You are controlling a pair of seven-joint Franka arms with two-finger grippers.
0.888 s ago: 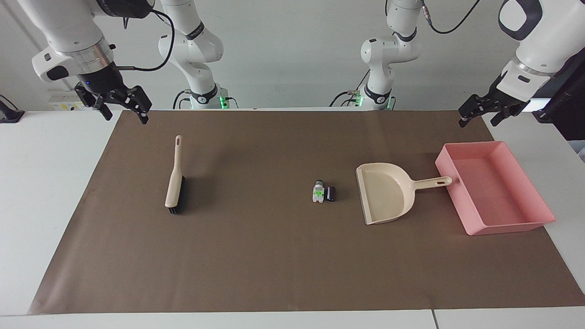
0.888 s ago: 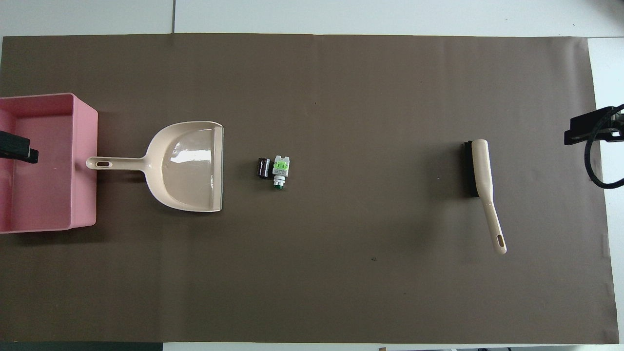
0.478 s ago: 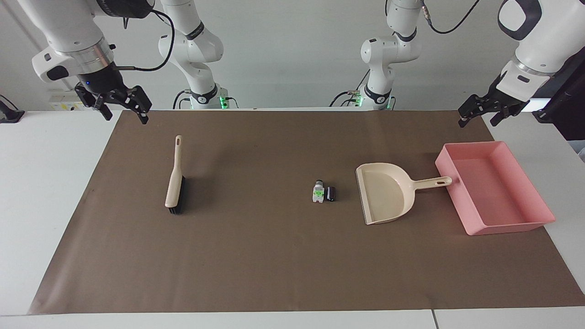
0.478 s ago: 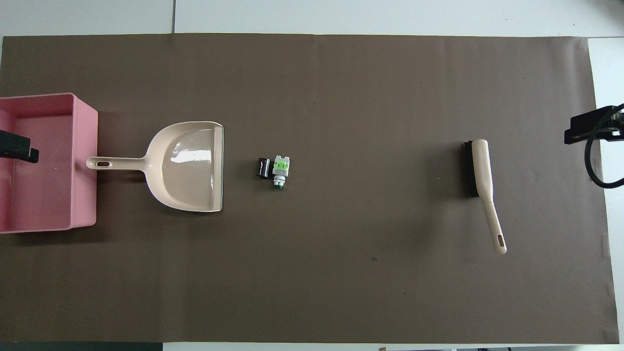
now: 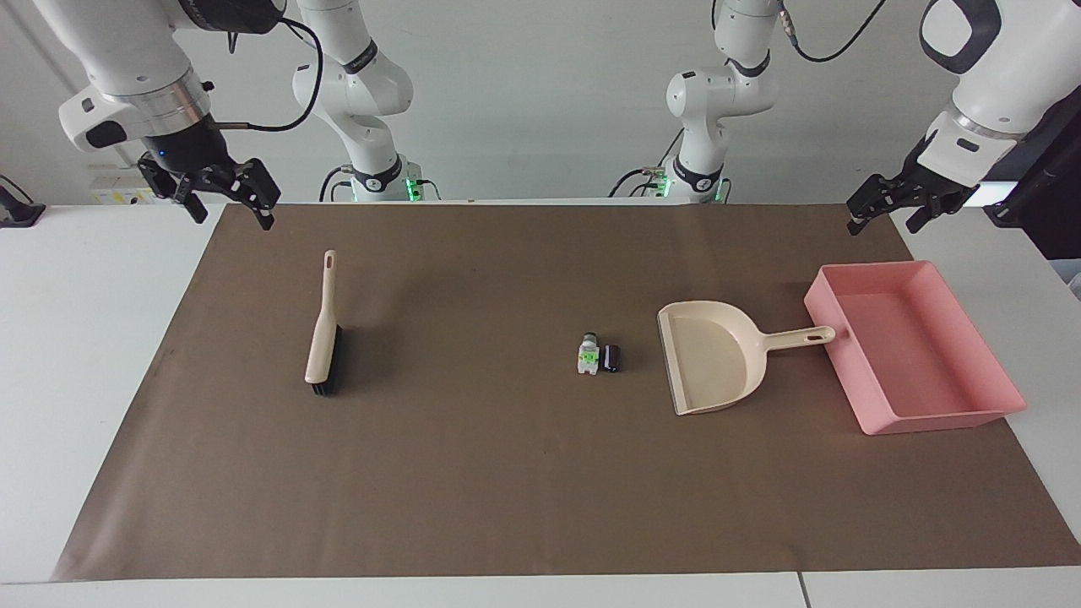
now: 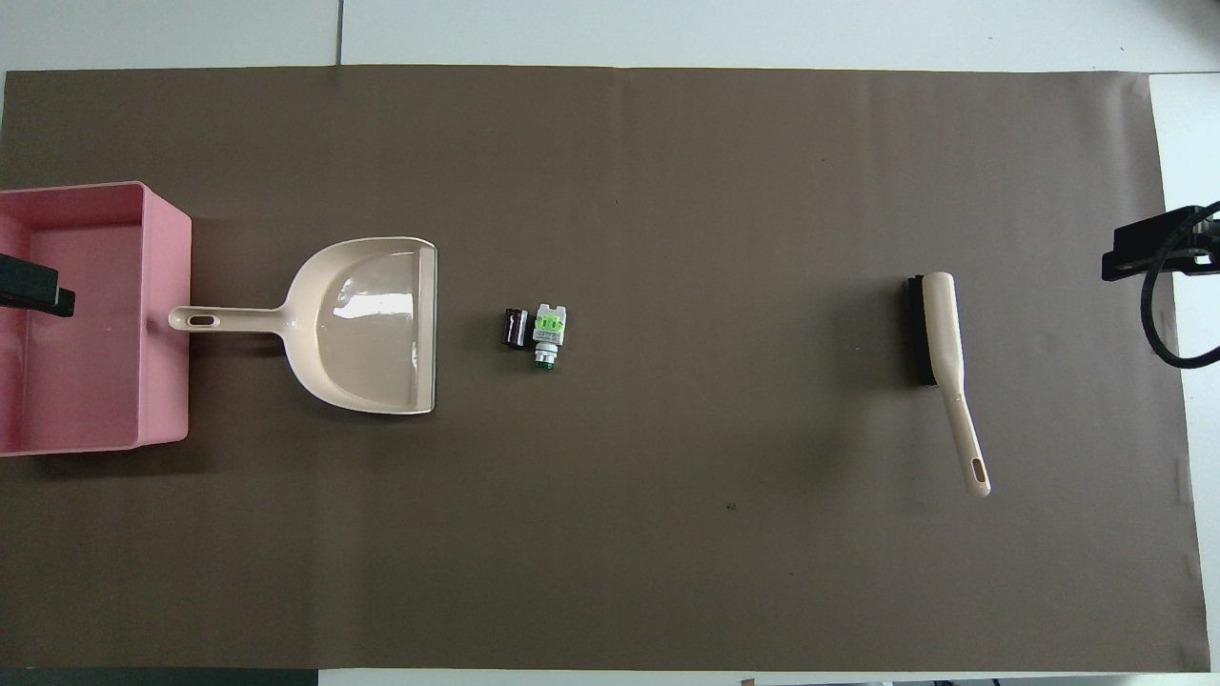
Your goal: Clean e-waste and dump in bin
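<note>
a white table [image 5: 93, 338] carries a wide brown paper mat [image 5: 507, 473] in front of a plain pale wall. near the mat's middle the e-waste lies as two small parts touching: a white part with green marks [image 5: 589, 355] and a dark stubby cylinder [image 5: 613, 358]. just beside them, toward the left arm's end, a beige dustpan [image 5: 714, 357] rests with its mouth facing the parts and its handle reaching the pink bin [image 5: 912, 355], which sits at the mat's edge. a beige brush [image 5: 322, 333] lies well apart toward the right arm's end. the left end effector [image 5: 882, 211] hangs raised over the pink bin, fingers apart, holding nothing. the right end effector [image 5: 228, 198] hangs raised by the middle of the mat's brush-side edge, fingers apart, also unladen. both are well apart from the e-waste. broad bare mat surrounds the parts.
</note>
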